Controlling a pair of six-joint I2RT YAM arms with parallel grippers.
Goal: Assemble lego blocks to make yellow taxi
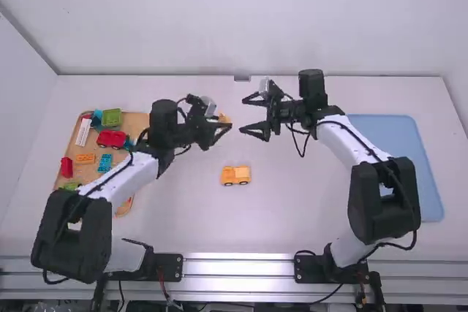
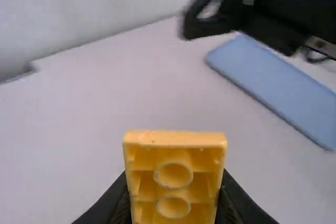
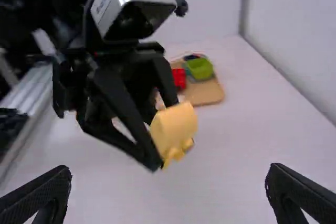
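R hand [image 1: 243,115] spread, L hand [image 1: 224,127] pinches yel. block [image 2: 173,139], tan tray [image 3: 207,94] holds blocks [image 1: 105,163] & prob. red car [image 1: 111,139].

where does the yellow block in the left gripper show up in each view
High view: the yellow block is just above and left of the centre.
Left wrist view: large and close, between that arm's own fingers.
Right wrist view: farther off, near the middle, in the other arm's grip.
Shared landmark: the left gripper, holding the block in all three.
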